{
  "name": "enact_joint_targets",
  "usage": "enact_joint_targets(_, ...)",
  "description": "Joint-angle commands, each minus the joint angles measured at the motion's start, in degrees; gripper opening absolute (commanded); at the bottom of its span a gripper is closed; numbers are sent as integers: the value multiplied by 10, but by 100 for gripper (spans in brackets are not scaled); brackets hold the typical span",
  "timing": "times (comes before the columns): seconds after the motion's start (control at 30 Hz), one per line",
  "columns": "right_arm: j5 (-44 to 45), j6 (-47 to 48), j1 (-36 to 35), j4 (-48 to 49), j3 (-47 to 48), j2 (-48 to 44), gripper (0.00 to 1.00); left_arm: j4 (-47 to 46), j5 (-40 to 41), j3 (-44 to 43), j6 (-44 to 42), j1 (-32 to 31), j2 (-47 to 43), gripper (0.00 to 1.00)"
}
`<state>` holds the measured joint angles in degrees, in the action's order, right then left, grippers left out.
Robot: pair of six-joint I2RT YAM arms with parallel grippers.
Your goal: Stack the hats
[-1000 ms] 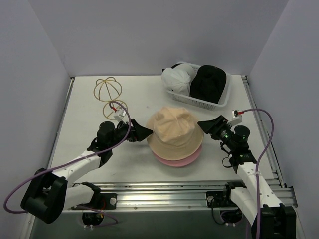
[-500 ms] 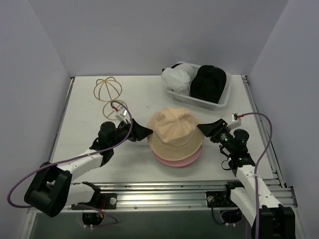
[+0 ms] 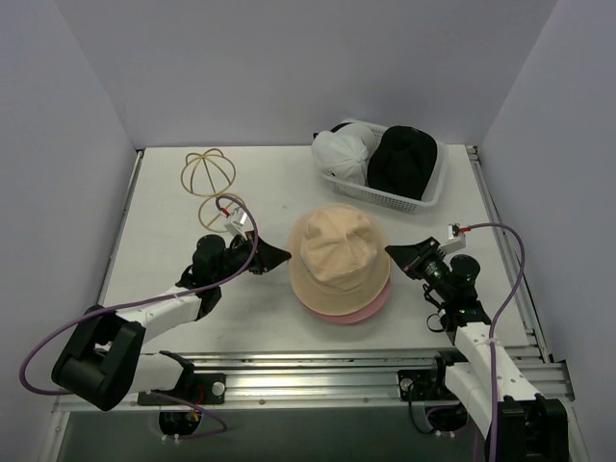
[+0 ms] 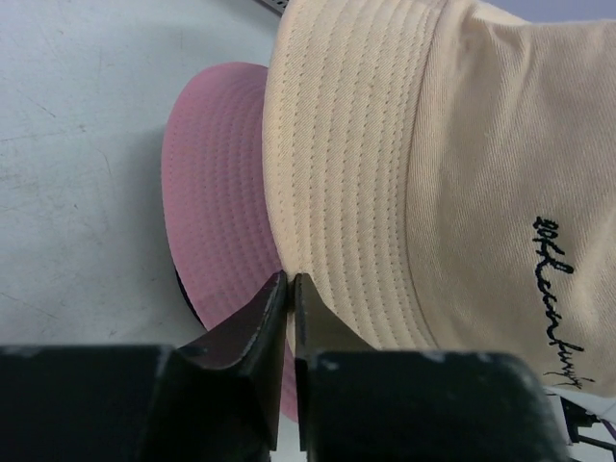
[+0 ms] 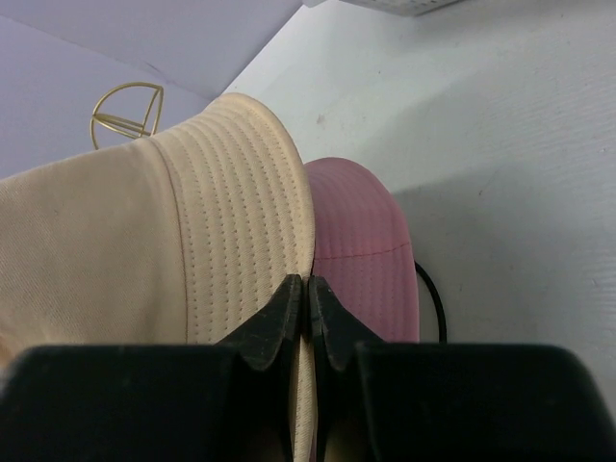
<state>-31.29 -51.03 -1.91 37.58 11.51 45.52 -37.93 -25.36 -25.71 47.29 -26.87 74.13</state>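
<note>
- White tabletop (image 3: 164, 289), closed in by plain pale walls on three sides – that is the whole setting in the top view.
- We see the tan hat (image 3: 339, 255) near the middle of the table, sitting crown-up on the pink hat (image 3: 351, 315). Only a sliver of pink brim shows along the near and right edges.
- Our left gripper (image 3: 279, 255) lies low at the tan brim's left edge. In the left wrist view its fingers are drawn to a thin slit (image 4: 289, 281), closing on the edge of the tan brim where it overlaps the pink one.
- Our right gripper (image 3: 392, 252) lies at the opposite edge. In the right wrist view its fingers are just as narrow (image 5: 306, 284), with a strip of tan fabric pinched between them.
- Dark script lettering (image 4: 558, 289) runs along the crown of the tan hat.
- A thin black curve (image 5: 433, 289) peeks out from under the pink brim; we cannot tell what it is.
- At the far right a white mesh basket (image 3: 431, 197) holds the white cap (image 3: 342, 149) on its left side and the black cap (image 3: 402, 159) on its right, touching each other.
- Two gold wire frames stand at the far left – one (image 3: 208, 171) near the back wall, the other (image 3: 219, 206) just behind our left arm.
</note>
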Motion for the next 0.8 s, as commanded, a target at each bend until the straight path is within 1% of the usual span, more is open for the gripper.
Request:
enact_joint_targets(0.0,-4,12,-2,20,-2,-10,0,-21,-20,-6,-11,0,4,12)
enact_joint_targets(0.03,3,15,-2,6,-2,-10,0,-20,-21,-6,-15,1,6,3)
enact_joint_targets(0.2,14,36,-4,-18,-5,-8,0,-2,-17,-9,-21,1,28,2)
enact_joint_targets(0.47,64,66,-4,-48,-4,21,0,-12,-15,-16,-23,0,85,2)
enact_joint_targets(0.77,127,81,-6,-56,-19,58,0,-7,-5,-19,-34,1,92,2)
